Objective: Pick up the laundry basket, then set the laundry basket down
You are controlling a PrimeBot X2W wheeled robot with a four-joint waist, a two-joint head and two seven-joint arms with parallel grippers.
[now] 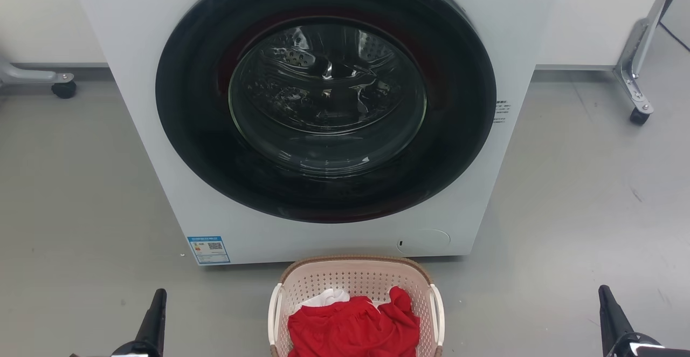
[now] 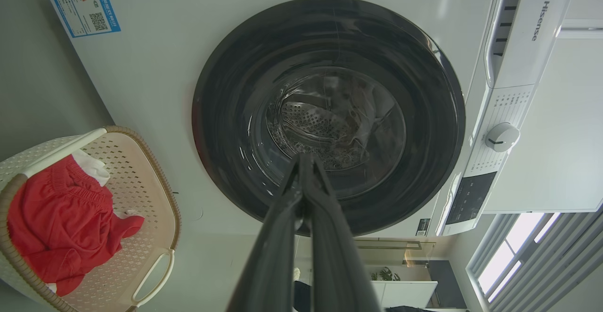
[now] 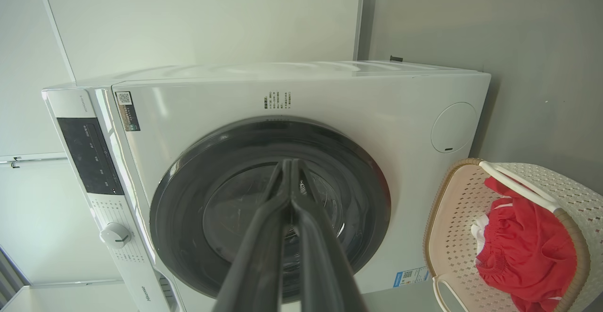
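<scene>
**Head view.** The laundry basket (image 1: 356,279) stands on the grey floor (image 1: 81,184) at bottom centre, just in front of the white washer (image 1: 124,76) and apart from both grippers. It holds a red garment (image 1: 353,327) with a white cloth (image 1: 329,296) behind it. The washer's round dark door (image 1: 323,98) is closed, and a blue label (image 1: 208,249) sits at the lower left corner of its front. The left gripper (image 1: 158,300) rises at lower left and the right gripper (image 1: 605,295) at lower right, each well to the side of the basket and above bare floor. Each shows as a single dark point, jaws together and empty. A caster foot (image 1: 63,88) stands at the far left and another caster foot (image 1: 639,114) at the far right.

**Left wrist view.** The left gripper (image 2: 304,161) has its jaws closed tip to tip, gripping nothing, and points at the washer door (image 2: 330,114). The basket (image 2: 136,170) lies at the lower left of this view, well clear of the fingers, with the red garment (image 2: 61,222) inside. A control knob (image 2: 502,136) is on the washer's panel.

**Right wrist view.** The right gripper (image 3: 288,166) likewise has its jaws shut and empty, pointing toward the washer door (image 3: 268,208). The basket (image 3: 452,217) is at the lower right, beside the washer front, with the red garment (image 3: 523,250) in it.
</scene>
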